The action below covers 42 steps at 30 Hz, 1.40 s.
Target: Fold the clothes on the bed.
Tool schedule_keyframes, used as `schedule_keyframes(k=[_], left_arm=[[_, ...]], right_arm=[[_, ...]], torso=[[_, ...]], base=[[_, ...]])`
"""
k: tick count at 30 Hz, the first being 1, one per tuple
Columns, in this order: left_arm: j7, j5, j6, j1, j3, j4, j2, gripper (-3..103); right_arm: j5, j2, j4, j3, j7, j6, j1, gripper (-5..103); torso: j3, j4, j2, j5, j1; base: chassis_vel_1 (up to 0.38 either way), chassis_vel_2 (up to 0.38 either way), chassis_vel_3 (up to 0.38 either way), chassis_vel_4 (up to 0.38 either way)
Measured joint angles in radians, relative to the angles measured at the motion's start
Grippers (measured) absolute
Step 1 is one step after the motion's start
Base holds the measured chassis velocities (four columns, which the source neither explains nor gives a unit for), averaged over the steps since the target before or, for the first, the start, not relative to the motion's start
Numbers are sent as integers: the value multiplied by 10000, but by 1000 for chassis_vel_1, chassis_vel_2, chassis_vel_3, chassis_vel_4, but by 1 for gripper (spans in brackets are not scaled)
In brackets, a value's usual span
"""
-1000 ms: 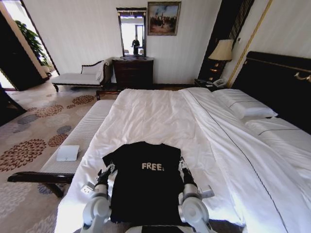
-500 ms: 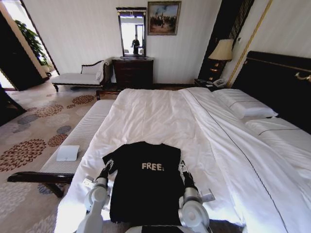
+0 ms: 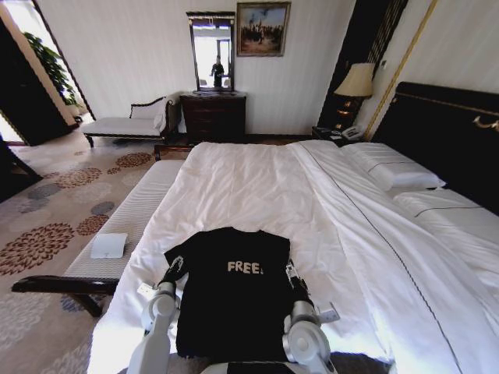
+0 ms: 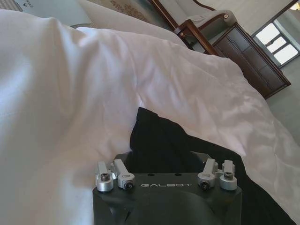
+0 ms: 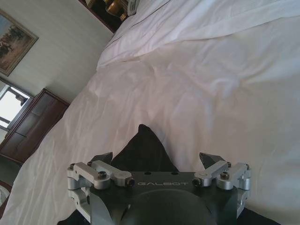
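The clothes are one black T-shirt with white "FREE" lettering, lying flat and face up near the foot edge of the bed. My left gripper sits at the shirt's left sleeve. In the left wrist view the left gripper hovers over that sleeve with its jaws spread. My right gripper is at the shirt's right edge. In the right wrist view the right gripper is open, with the pointed right sleeve between its dark fingertips. Neither holds the cloth.
A pale upholstered bench runs along the bed's left side, with a white object on it. Pillows and a dark headboard are at the right. A dresser with mirror, a chaise and a lamp stand far back.
The left arm has come down at the shirt's side; the left gripper has moved closer to the left sleeve. The shirt lies as before.
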Motion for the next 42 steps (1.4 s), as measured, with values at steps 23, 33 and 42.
schedule_keyframes(k=[23,33,42], left_arm=[[130,-47,-136,197,-33,-104,110,0],[1741,1247,-854,777,719,-1127,230,0],[2908,2682,-1457,846,1798,-780,169,0]], right_arm=[[-375,170,-169,-5,116,-16,-127,100],[-527,209,-234,-36,115,-9,-177,100],[-535,120,-426,-30,119,-6,-73,100]], torso=[[0,0,0,0,-2],[0,0,0,1,-2],[0,0,0,1,-2]], base=[[0,0,0,0],[0,0,0,0],[0,0,0,0]])
